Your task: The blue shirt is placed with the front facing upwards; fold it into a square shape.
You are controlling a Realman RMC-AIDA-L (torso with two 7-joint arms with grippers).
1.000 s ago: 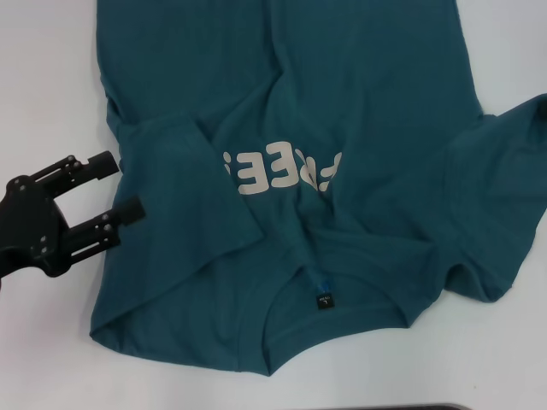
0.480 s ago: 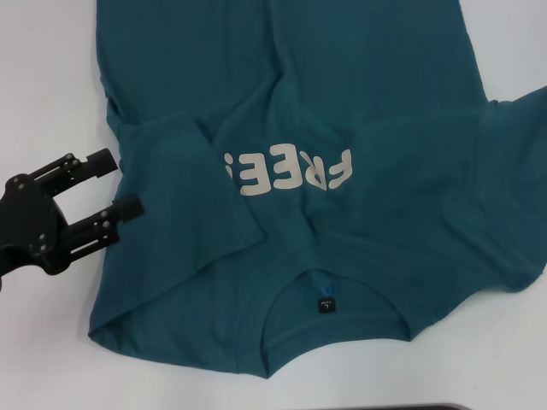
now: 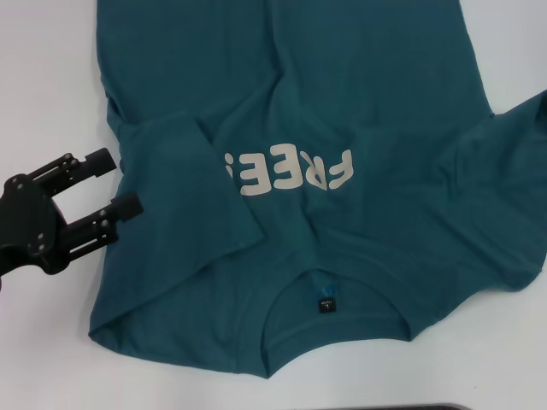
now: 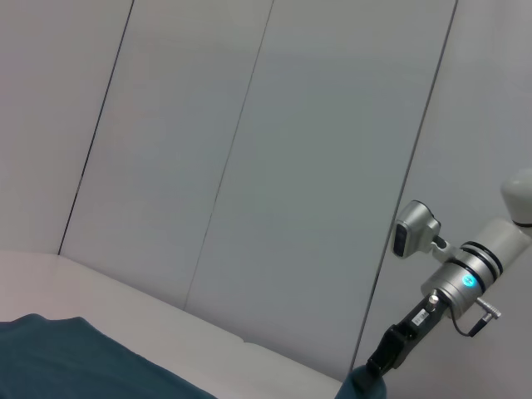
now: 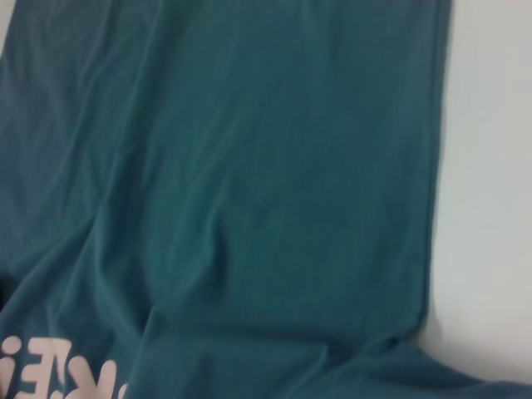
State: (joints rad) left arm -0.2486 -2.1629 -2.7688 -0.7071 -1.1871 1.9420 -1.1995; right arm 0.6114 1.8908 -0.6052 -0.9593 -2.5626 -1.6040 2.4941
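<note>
The blue shirt (image 3: 342, 102) lies front up on the white table, its collar and black neck tag (image 3: 326, 301) nearest me. Its off-white letters (image 3: 286, 171) read upside down. One sleeve (image 3: 184, 171) is folded in over the chest and hides the last letters. My left gripper (image 3: 120, 182) hovers open at that folded edge with nothing between its fingers. The opposite sleeve (image 3: 521, 171) runs out of the head view on the right. In the left wrist view my right gripper (image 4: 386, 353) appears far off, shut on a bunch of the shirt's cloth (image 4: 366, 386). The right wrist view shows the shirt's body (image 5: 249, 191).
White table (image 3: 51, 68) surrounds the shirt, with bare room to the left and along the front edge. A dark strip (image 3: 427, 407) lies at the near edge. Grey wall panels (image 4: 249, 150) stand behind the table.
The shirt's right side has been pulled outward and flattened. Creases over the chest smoothed out and the letters F and R came into view. The left gripper has stayed put.
</note>
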